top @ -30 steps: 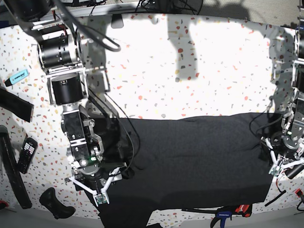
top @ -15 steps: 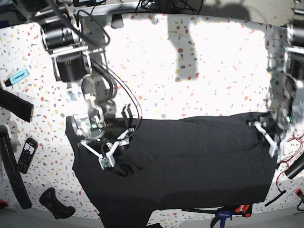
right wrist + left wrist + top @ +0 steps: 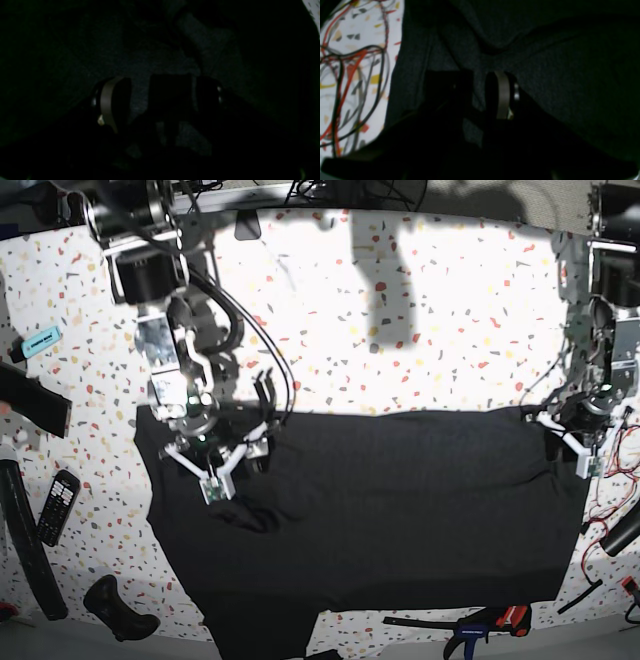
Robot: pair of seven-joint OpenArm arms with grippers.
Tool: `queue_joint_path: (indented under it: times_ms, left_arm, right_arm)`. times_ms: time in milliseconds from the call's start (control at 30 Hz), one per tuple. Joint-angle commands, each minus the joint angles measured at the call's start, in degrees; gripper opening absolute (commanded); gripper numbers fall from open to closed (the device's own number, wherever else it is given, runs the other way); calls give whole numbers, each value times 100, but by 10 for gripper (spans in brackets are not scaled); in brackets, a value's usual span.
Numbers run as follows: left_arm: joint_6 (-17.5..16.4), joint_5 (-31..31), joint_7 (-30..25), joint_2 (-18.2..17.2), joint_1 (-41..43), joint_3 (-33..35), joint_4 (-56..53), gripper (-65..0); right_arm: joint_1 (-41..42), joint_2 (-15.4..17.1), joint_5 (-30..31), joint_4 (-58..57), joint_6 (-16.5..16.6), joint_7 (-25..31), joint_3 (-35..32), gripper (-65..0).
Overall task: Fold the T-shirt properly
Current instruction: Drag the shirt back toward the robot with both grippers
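Note:
The dark T-shirt (image 3: 400, 510) lies spread across the near half of the speckled table (image 3: 400, 310), plain side up. My right gripper (image 3: 214, 480) presses on the shirt's upper left part, close to a small wrinkle. In the right wrist view the gripper (image 3: 140, 97) is open, with dark cloth (image 3: 162, 50) showing in the wide gap between its fingers. My left gripper (image 3: 572, 445) sits at the shirt's upper right corner. In the left wrist view this gripper (image 3: 477, 93) is part open over the shirt (image 3: 557, 75), near its hem.
At the left edge lie a blue marker (image 3: 35, 340), a black strap (image 3: 30, 402), a remote (image 3: 57, 505) and a black handle (image 3: 118, 608). A clamp (image 3: 490, 625) lies by the front edge. Loose red and black wires (image 3: 345, 75) trail beside the shirt's right side.
Both grippers have moved from the shirt's near corners toward the far side, pulling cloth along. The shirt's left part now spreads further left.

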Motion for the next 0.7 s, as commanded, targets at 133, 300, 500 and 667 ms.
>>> queue_joint_path:
  times_ms: [133, 300, 500, 667]
  left_arm:
    - [96, 227, 813, -223, 411, 7, 133, -474]
    - [98, 50, 1187, -328, 920, 7, 841, -474]
    - [101, -70, 1755, -396, 1552, 4, 1851, -474]
    - [511, -72, 1768, -396, 2063, 4, 2304, -474]
  right_arm:
    - [-555, 144, -26, 754, 15, -520, 2, -237]
    - [-1130, 201, 179, 1412, 9, -721, 9, -237]
    - [-1670, 201, 127, 2015, 11, -938, 13, -237]
    - [-2144, 205, -197, 2393, 11, -1069, 17, -237]
